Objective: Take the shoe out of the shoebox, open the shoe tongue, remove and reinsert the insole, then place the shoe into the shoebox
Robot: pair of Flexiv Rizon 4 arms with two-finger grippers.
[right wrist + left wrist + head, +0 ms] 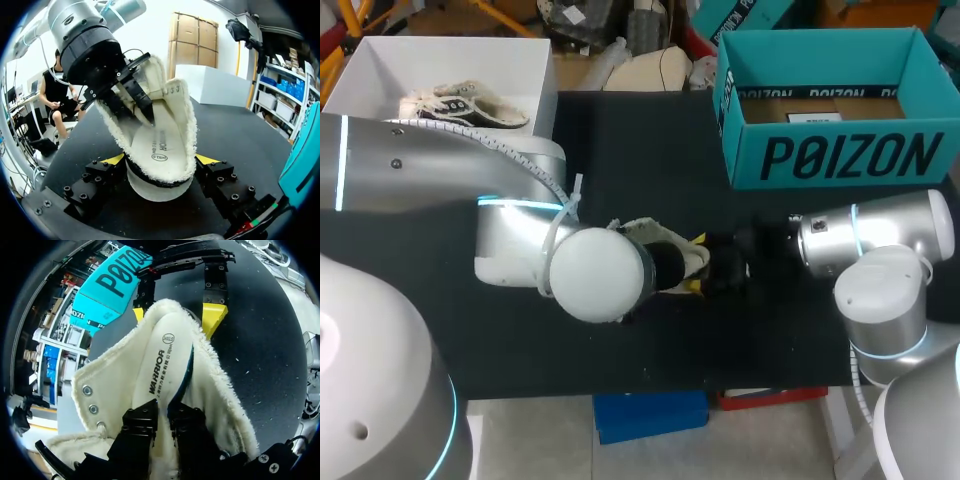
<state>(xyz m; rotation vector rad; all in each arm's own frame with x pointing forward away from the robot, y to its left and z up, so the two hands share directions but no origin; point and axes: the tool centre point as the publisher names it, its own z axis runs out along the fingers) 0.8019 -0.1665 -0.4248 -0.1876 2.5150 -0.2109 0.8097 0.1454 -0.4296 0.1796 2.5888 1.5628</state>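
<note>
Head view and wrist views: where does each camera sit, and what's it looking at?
Head view: above, behind; looks down on table; left arm, right arm show.
Left wrist view: on left wrist, behind the left tool, facing the shoe.
Right wrist view: on right wrist, behind the right tool, facing the left tool.
Both wrist views share shoe and insole.

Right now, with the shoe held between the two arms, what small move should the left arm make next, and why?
Probably draw the left gripper slowly back, lifting the insole out of the shoe. Its fingers seem to pinch the insole, one edge is raised, and the right gripper clamps the heel, so the shoe should stay put.
</note>
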